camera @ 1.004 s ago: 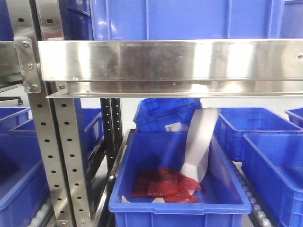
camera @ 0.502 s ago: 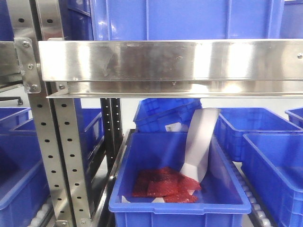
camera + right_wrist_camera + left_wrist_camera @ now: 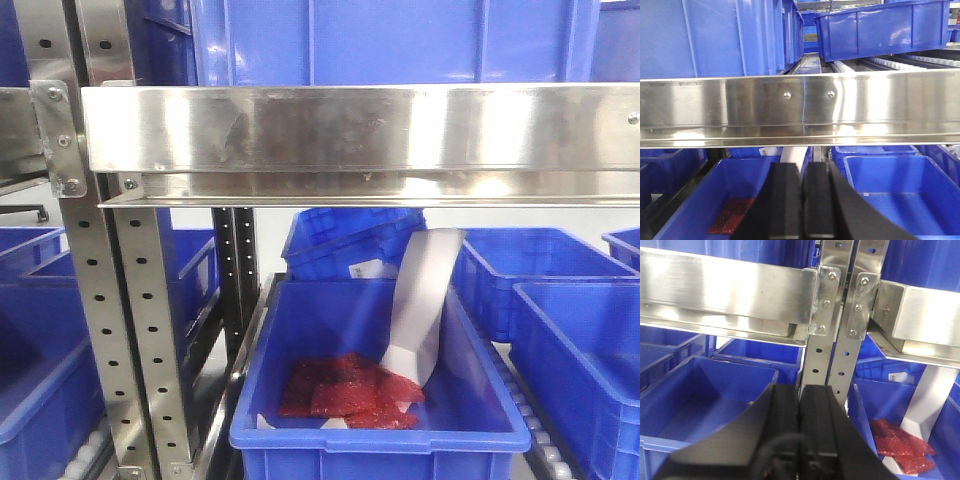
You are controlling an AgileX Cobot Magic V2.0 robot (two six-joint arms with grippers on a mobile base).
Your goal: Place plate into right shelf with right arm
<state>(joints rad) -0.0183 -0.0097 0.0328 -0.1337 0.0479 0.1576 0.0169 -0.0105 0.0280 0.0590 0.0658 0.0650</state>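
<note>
Steel rail [image 3: 800,107] before closed end effector [image 3: 802,200]

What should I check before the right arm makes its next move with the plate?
1. Plate in view: not ok, none in any view.
2. Right claw holding something: not ok, fingers shut together, nothing between.
3. Left claw out of the way: ok, shut, facing the perforated uprights.
4. Shelf rail ahead of right claw: ok, visible, close.
5. Front bin free: not ok, holds red packets and white paper.
</note>
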